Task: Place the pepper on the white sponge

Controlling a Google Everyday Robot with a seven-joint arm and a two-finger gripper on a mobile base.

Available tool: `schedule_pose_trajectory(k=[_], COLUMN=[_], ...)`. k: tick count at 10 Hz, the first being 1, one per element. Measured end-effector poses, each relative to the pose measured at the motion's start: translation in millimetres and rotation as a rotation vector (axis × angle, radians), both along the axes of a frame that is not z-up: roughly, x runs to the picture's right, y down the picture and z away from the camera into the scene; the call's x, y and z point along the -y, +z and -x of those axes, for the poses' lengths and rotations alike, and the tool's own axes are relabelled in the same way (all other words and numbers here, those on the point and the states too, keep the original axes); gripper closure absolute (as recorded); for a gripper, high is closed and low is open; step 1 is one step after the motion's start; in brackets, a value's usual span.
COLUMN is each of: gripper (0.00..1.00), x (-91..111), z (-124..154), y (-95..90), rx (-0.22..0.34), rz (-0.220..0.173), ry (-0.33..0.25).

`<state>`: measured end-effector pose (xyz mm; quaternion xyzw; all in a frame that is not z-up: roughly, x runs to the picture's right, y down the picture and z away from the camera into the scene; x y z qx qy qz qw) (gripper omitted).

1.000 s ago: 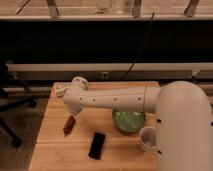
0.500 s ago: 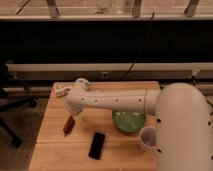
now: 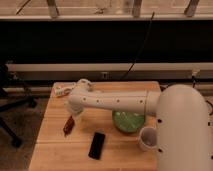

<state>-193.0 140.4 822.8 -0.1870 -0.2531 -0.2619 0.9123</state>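
The dark-red pepper (image 3: 68, 125) lies on the left part of the wooden table (image 3: 55, 145). My gripper (image 3: 75, 115) is at the end of the white arm (image 3: 115, 102), low over the table, just above and to the right of the pepper's upper end. I cannot tell whether it touches the pepper. A pale white thing (image 3: 62, 91) lies at the table's back left corner, partly behind the arm. It may be the white sponge, but I cannot tell for sure.
A flat black phone (image 3: 97, 145) lies near the front middle. A green bowl (image 3: 128, 121) sits right of centre, with a white cup (image 3: 148, 138) in front of it to the right. The robot's white body (image 3: 182, 130) fills the right side. A black chair base (image 3: 10, 115) stands left of the table.
The arm's elbow has shifted slightly to the right. The pepper, phone, bowl and cup have not moved.
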Motion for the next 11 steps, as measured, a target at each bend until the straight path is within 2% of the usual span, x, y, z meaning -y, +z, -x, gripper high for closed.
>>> schedule_pose_trajectory(k=[3, 11], gripper=[0.20, 0.20], x=[-7.6, -36.8], z=[10.4, 27.2], y=[3.5, 12.3], rx=[0.006, 0.058], rz=[0.033, 0.135], ry=[-0.132, -0.343])
